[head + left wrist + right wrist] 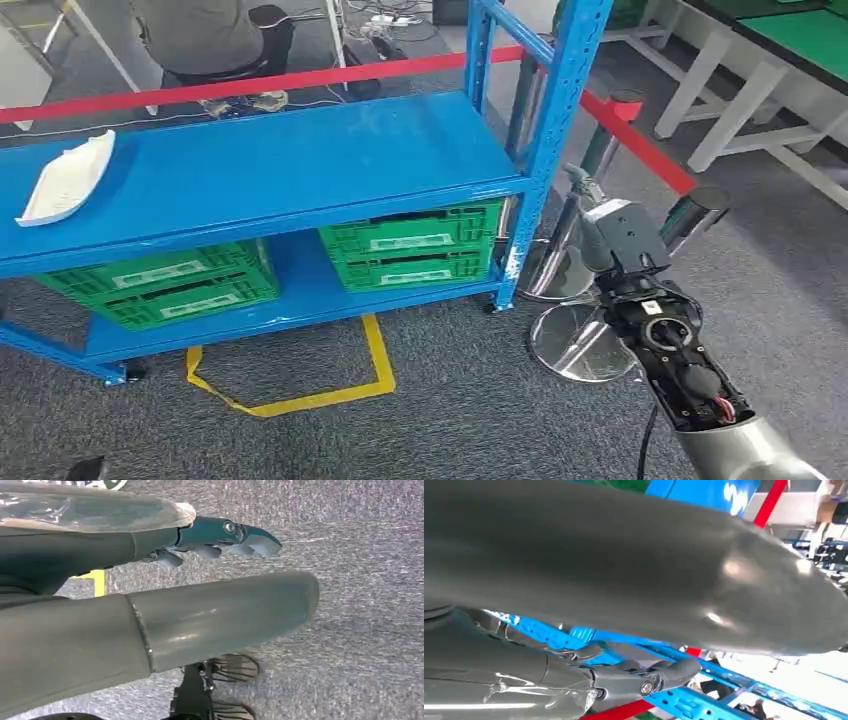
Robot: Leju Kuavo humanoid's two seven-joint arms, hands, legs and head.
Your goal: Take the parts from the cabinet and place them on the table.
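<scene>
Head view: blue cabinet [260,165], grey carpet [480,410]

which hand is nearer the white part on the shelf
Hard to call. The white part lies at the blue shelf's left end. The right hand is raised beyond its right post; the left hand hangs over carpet.

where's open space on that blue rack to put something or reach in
The top shelf is bare from the white part at its left end across to the blue upright. The lower shelf is crowded by green crates, with only a narrow gap between the two stacks.
</scene>
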